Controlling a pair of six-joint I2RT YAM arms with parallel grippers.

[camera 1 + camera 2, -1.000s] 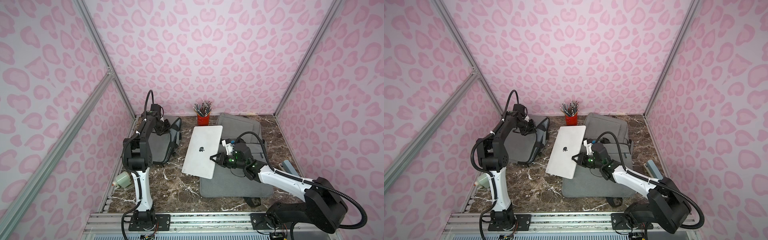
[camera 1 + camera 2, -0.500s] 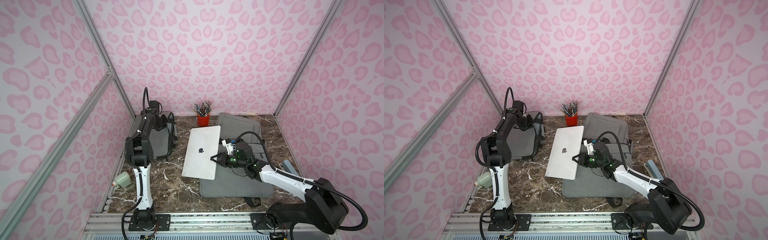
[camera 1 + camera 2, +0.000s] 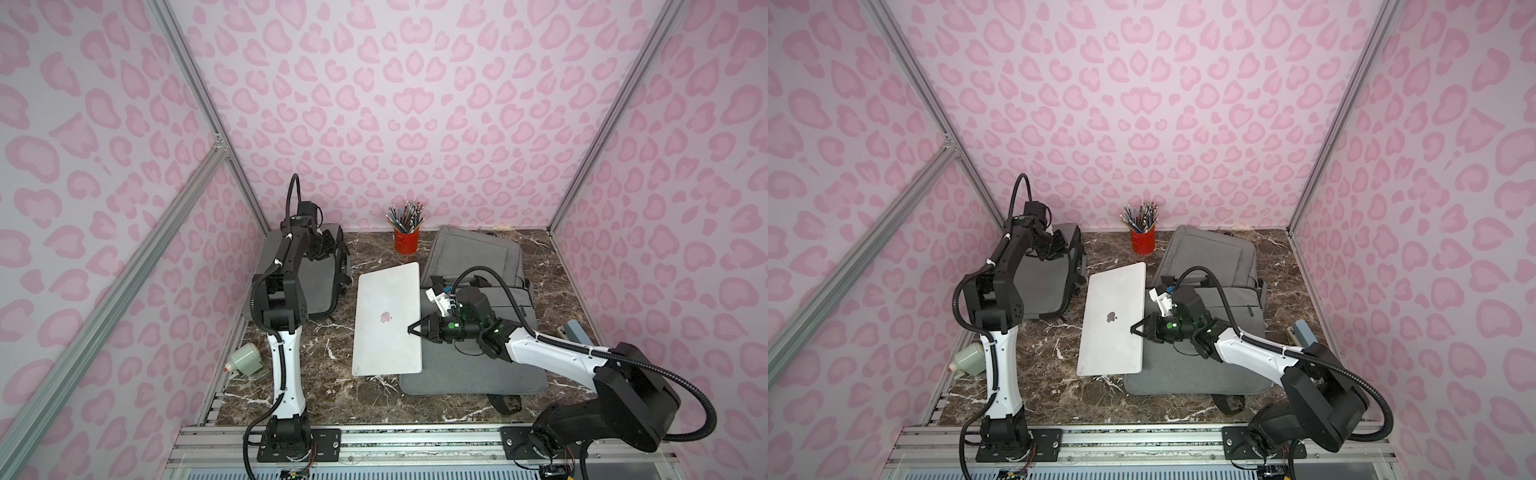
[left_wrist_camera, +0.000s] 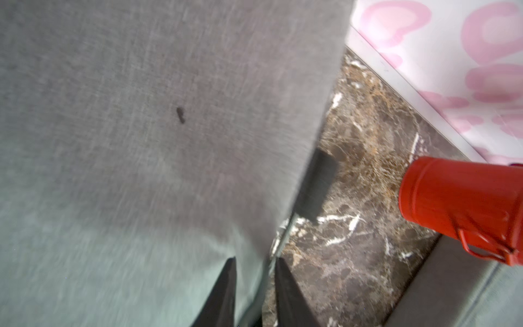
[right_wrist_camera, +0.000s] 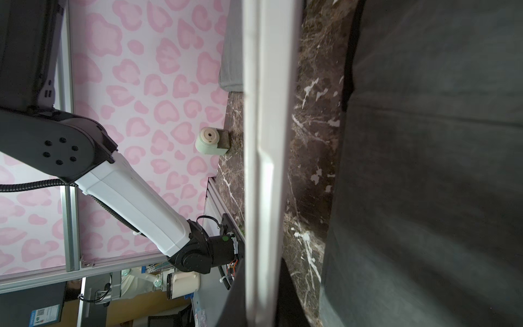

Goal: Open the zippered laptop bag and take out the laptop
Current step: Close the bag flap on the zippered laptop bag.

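The silver laptop (image 3: 386,320) (image 3: 1113,320) is held up above the middle of the marble table, its right side over a second grey bag. My right gripper (image 3: 411,330) (image 3: 1133,330) is shut on the laptop's right edge; in the right wrist view the thin edge (image 5: 263,141) runs between the fingers of the right gripper (image 5: 263,297). The grey laptop bag (image 3: 320,291) (image 3: 1042,286) is at the back left. My left gripper (image 3: 328,249) (image 4: 256,283) hovers at its far corner, jaws slightly apart astride the bag's edge (image 4: 141,113), not pinching it.
A red pencil cup (image 3: 406,241) (image 4: 458,203) stands at the back centre. The second, larger grey bag (image 3: 473,365) covers the right half of the table. A small pale green device (image 3: 245,361) sits by the left wall and a blue-grey block (image 3: 575,332) by the right wall.
My left gripper is opening and letting go of the laptop bag's flap. The right gripper has shifted the laptop slightly left and toward the front.
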